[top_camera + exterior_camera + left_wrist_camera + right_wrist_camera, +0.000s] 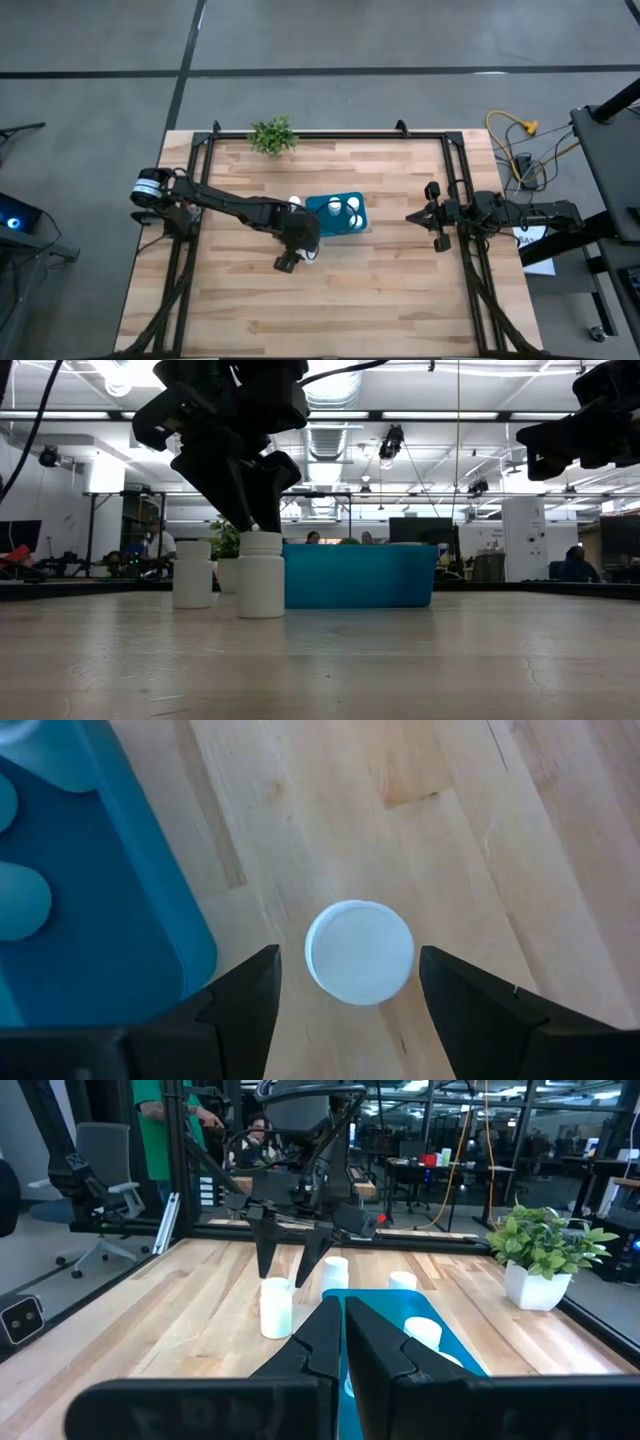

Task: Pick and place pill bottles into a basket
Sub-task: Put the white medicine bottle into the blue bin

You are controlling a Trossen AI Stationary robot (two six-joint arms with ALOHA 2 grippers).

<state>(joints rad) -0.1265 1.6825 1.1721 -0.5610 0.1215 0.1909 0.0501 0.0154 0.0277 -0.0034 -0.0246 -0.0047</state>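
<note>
A light butcher-block table point(330, 300) of pale wooden strips is framed by black rails, and it stands on a grey floor crossed by dark seams. A small green plant point(272, 135) in a white pot is set at the far edge, and yellow cables point(515, 140) lie on the floor beyond the right side. Behind the table an open workshop is seen, with ceiling strip lights, desks, monitors, an office chair and several people, one in a green top. The teal basket point(338, 216) sits near the table's middle, and white bottle caps are visible inside it. The left gripper point(348, 982) is held over a pill bottle point(359, 951) standing upright on the wood just beside the basket; its fingers are spread on either side of the cap, apart from it. A second bottle point(192, 573) stands near the basket's far left corner. The right gripper point(343, 1320) waits at the table's right edge, well apart from the basket, with its fingers pressed together.
</note>
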